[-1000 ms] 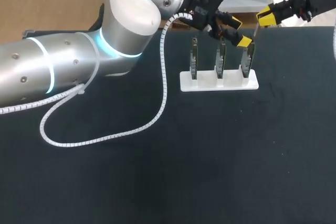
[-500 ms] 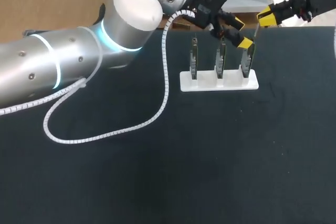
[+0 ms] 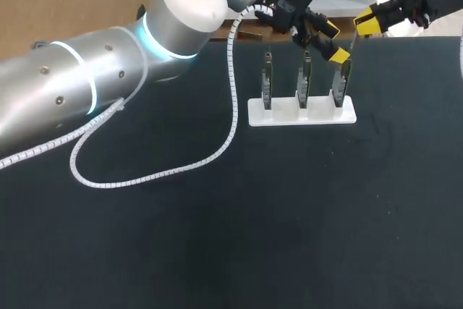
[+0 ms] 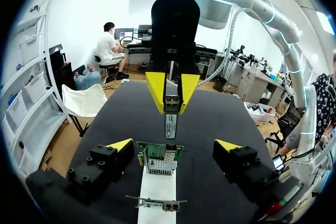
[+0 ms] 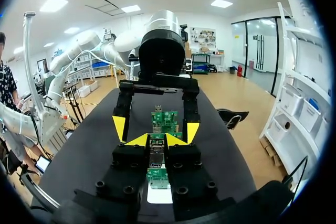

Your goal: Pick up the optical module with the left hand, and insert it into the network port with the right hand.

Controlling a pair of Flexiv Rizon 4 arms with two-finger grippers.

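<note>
Three network cards stand upright in a white stand [image 3: 302, 112] at the table's far side. My left gripper [image 3: 331, 43] is open, its yellow tips either side of the top of the rightmost card [image 3: 341, 83]. In the left wrist view this gripper [image 4: 173, 145] straddles the green card [image 4: 160, 157] without touching it. My right gripper [image 3: 365, 25] hangs just past that card, shut on a slim optical module [image 3: 352, 47] that points down at the card. The module [image 4: 170, 124] shows between the right gripper's tips, and again [image 5: 156, 167] in my right gripper [image 5: 157, 140].
A white spiral cable [image 3: 181, 171] from the left arm loops over the black table left of the stand. The other two cards [image 3: 267, 81] [image 3: 304, 81] stand left of the gripped area. The table's near half is bare black cloth.
The left arm's elbow and forearm have swung up and to the right, carrying the cable loop with them; its gripper has edged slightly right. The right arm has kept still.
</note>
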